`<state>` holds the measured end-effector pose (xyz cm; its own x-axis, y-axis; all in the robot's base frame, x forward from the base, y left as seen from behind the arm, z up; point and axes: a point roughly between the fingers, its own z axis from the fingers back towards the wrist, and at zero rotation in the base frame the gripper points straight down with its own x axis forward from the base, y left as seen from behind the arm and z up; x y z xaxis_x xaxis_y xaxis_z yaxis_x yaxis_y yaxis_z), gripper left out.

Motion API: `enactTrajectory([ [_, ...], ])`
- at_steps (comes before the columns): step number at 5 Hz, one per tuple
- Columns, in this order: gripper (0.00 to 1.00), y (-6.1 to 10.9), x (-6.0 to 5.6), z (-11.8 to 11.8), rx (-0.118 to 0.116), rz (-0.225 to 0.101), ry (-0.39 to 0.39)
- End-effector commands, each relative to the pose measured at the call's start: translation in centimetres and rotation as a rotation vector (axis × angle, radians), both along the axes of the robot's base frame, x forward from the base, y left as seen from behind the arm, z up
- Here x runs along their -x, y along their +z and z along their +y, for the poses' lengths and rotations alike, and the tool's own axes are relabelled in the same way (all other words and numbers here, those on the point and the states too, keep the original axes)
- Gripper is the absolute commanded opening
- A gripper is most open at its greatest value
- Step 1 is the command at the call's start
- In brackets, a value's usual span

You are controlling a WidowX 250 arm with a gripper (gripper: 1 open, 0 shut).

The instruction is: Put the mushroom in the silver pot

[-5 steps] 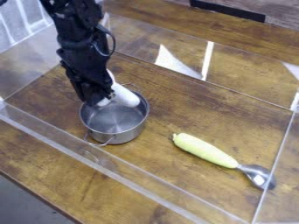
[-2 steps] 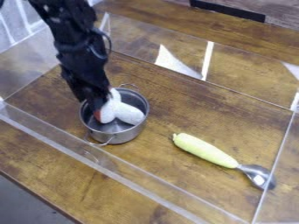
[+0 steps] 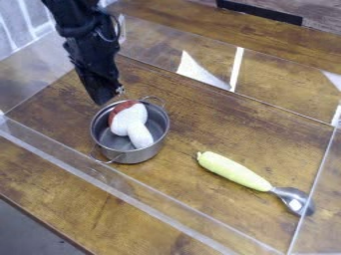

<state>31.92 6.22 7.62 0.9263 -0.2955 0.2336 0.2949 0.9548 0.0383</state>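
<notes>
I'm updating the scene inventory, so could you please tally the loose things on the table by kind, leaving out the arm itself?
Toy mushroom, lying inside the pot: 1
Silver pot: 1
Yellow-green piece with a metal end: 1
Total: 3

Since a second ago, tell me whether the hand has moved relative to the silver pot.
Yes. The hand has lifted up and back, out of the silver pot, and now sits above its far-left rim, leaving the mushroom inside.
</notes>
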Motion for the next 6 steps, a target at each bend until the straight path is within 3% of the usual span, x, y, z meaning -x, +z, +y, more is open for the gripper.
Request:
enactTrajectory([
  [1,0.00,1.1,-0.7,-0.7,0.014,-0.041,-0.059],
  [4,0.00,1.5,1.9,0.2,0.107,0.002,-0.016],
  [5,1.00,2.1,2.2,0.3,0.133,0.022,-0.037],
  [6,1.00,3.7,1.4,1.3,0.099,0.004,-0.002],
])
